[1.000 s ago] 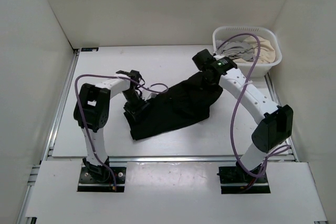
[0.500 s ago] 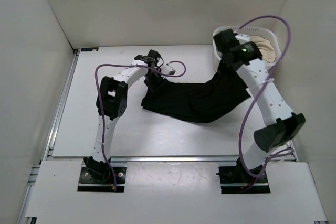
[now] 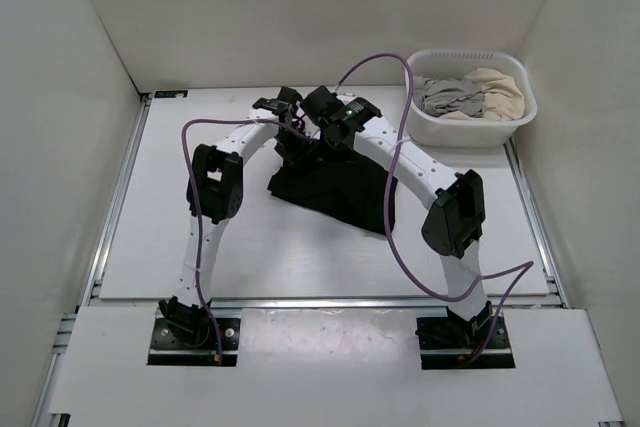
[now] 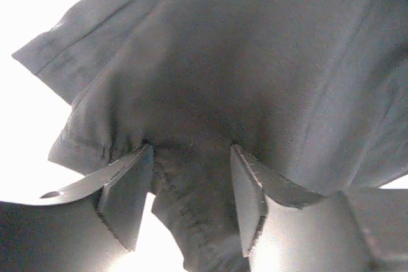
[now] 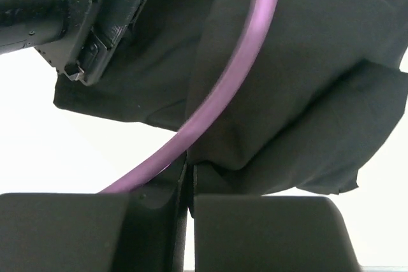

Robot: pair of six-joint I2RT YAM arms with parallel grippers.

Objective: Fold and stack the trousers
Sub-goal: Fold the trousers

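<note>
The black trousers (image 3: 335, 192) lie bunched at the far middle of the table, folded over on themselves. My left gripper (image 3: 294, 143) is at their far left corner; in the left wrist view its jaws (image 4: 191, 176) are open around a puckered bunch of the trousers (image 4: 242, 62). My right gripper (image 3: 326, 133) sits right beside it; in the right wrist view the gripper (image 5: 190, 176) is shut on an edge of the trousers (image 5: 306, 74). The left gripper also shows in the right wrist view (image 5: 95, 23).
A white basket (image 3: 430, 127) with grey and beige clothes (image 3: 470, 95) stands at the back right. My right arm's purple cable (image 5: 236, 81) crosses the trousers. White walls enclose the table on three sides.
My right gripper has swung left from beside the basket to next to the left gripper, carrying its end of the trousers over. The left gripper has barely moved in the last half second.
</note>
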